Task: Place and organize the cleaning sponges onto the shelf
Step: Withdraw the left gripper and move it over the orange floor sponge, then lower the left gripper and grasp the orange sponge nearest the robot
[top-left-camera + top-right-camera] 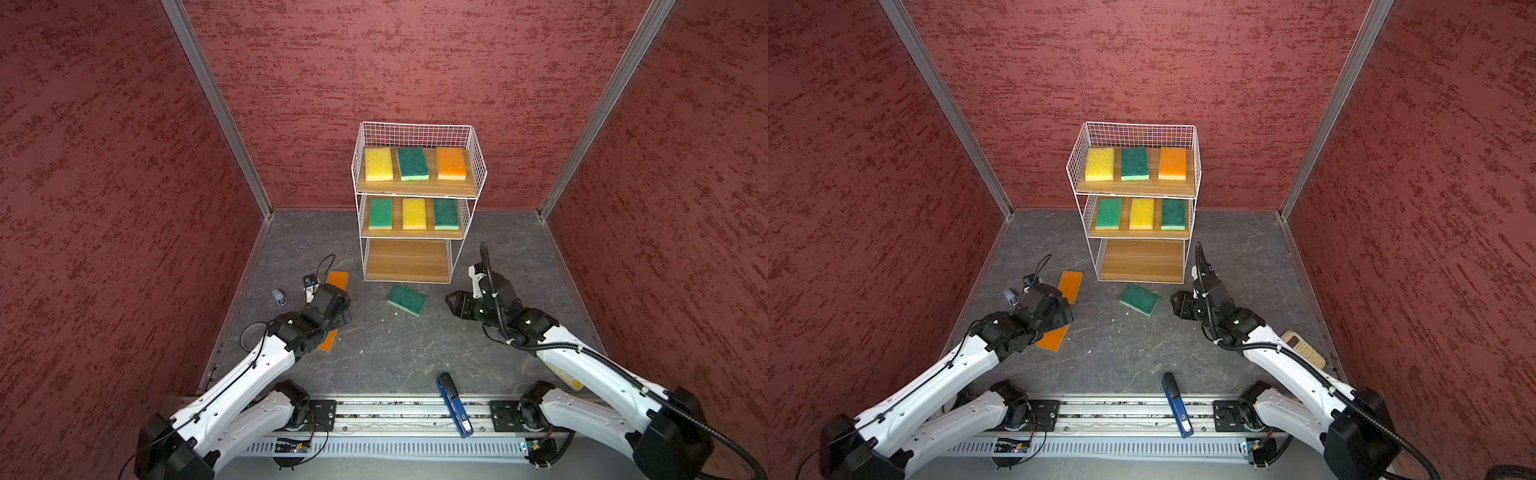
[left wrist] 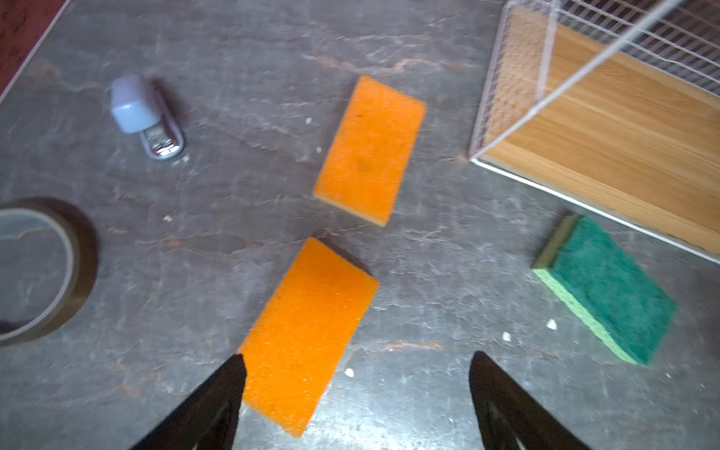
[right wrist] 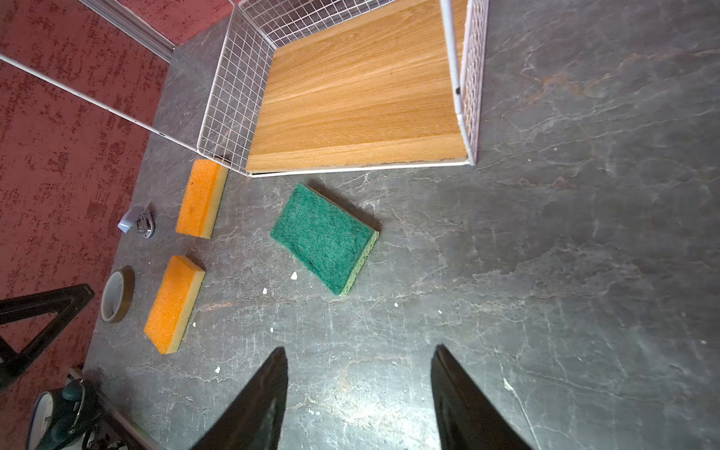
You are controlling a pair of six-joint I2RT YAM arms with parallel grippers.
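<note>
You have six sponges [image 1: 412, 163] on the shelf [image 1: 415, 135], bottom board [image 1: 407, 259] bare; two orange sponges [image 2: 370, 150], green sponge [image 1: 407, 299] left; left gripper [image 2: 358, 360], right gripper [image 3: 360, 349] spread, empty

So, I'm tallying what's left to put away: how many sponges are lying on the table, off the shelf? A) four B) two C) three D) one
C: the far orange sponge, the near orange sponge and the green sponge lie on the table in front of the shelf, whose bottom board is bare.
</note>
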